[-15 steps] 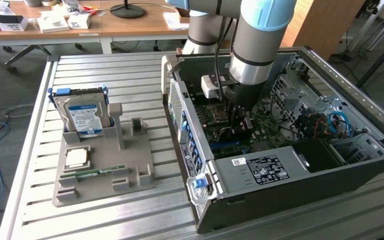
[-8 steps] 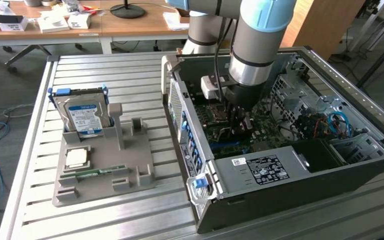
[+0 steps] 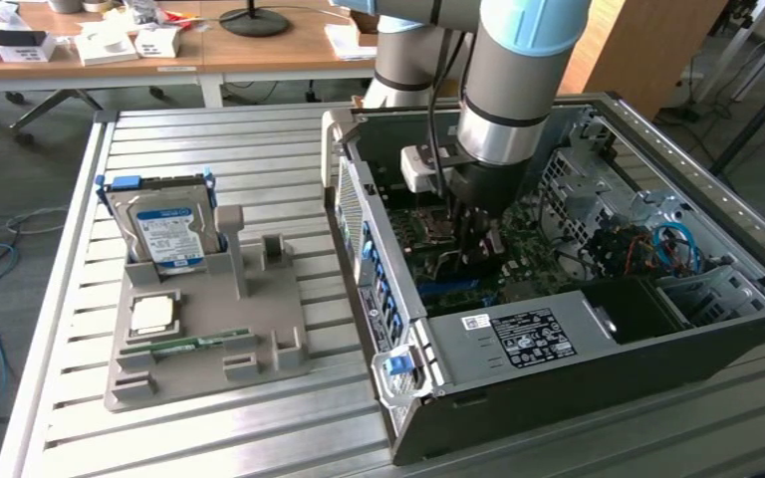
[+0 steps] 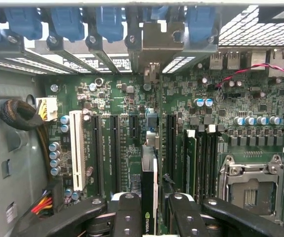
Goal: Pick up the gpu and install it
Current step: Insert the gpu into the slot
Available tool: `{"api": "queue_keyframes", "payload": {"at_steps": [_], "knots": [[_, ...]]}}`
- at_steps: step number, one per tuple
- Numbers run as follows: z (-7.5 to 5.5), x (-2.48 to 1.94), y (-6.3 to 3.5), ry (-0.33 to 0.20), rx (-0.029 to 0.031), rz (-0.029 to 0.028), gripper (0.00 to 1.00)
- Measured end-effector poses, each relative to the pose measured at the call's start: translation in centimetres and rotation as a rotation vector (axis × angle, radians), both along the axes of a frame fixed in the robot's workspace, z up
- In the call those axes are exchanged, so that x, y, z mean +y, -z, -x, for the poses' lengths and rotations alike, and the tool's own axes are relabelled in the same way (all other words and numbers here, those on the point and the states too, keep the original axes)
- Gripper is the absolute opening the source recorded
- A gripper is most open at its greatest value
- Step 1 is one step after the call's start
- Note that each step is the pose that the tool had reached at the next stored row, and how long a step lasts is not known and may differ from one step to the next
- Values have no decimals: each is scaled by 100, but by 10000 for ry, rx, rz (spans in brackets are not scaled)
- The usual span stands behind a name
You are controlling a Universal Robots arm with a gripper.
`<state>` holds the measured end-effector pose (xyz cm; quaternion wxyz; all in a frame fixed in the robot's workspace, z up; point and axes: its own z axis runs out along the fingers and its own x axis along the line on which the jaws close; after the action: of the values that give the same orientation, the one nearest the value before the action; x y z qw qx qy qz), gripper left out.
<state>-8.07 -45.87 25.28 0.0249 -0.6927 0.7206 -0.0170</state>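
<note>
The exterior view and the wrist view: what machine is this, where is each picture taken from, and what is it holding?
The grey and blue tube is a robot arm, which reaches down into an open computer case on a slatted metal table. The exterior view comes from a camera standing off the arm. The wrist view comes from a camera on the arm's wrist, looking past the gripper, its two-fingered hand, onto the green motherboard. Between its black fingers it grips the gpu, a thin card seen edge-on above the board's long slots. On the exterior view's left, a grey holder carries an upright hard drive with a blue label and a narrow green memory stick lying flat.
</note>
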Motion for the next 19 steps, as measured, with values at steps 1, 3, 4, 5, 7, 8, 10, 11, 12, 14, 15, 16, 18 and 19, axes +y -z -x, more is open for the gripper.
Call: {"api": "queue_keyframes", "payload": {"at_steps": [1, 3, 4, 5, 7, 8, 10, 11, 12, 14, 15, 16, 18, 19], "knots": [[0, 0, 0, 0, 0, 0, 26], [0, 0, 1, 0, 0, -2, 26], [0, 0, 0, 0, 0, -1, 26], [1, 1, 1, -4, -7, -2, 26], [3, 0, 2, -24, -91, -1, 26], [3, 0, 2, -39, -136, 0, 26], [2, 1, 3, -65, -182, -3, 26], [5, 1, 3, -66, -188, -2, 26], [9, 1, 3, -66, -188, -1, 26], [19, 0, 3, -67, -188, 2, 26], [25, 0, 4, -68, -190, 3, 26], [32, 0, 4, -68, -191, 3, 26], [41, 0, 4, -70, -193, 6, 26], [44, 0, 4, -71, -194, 6, 26]]}}
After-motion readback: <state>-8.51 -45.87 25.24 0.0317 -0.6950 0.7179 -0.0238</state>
